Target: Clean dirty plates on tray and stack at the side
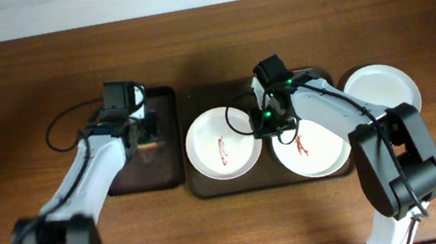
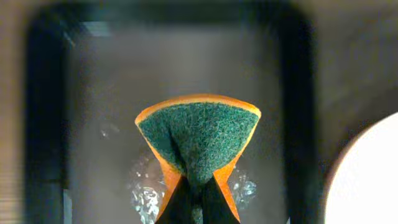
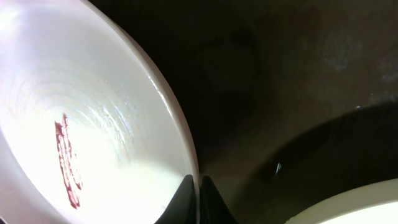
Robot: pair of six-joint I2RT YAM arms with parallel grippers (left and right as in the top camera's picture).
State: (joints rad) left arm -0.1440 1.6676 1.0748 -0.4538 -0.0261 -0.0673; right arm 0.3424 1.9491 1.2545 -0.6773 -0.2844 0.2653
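A sponge [image 2: 198,134], green on its face and orange at its edges, is folded and pinched at its lower end by the left gripper [image 2: 198,190]. Behind the sponge lies a black tray [image 2: 297,124], with wet bubbles [image 2: 144,190] just left of the sponge. Far right of the sponge, the edge of a white plate [image 2: 367,180] shows.

In the overhead view, the right-hand red-streaked round white plate [image 1: 317,159] is partly covered by the right arm [image 1: 332,110]. In the left wrist view, the small black tray [image 2: 81,137] is blurred and the folded green-and-orange sponge [image 2: 198,134] is cut off below. The left-hand streaked white plate [image 3: 93,112] is cropped in the right wrist view.
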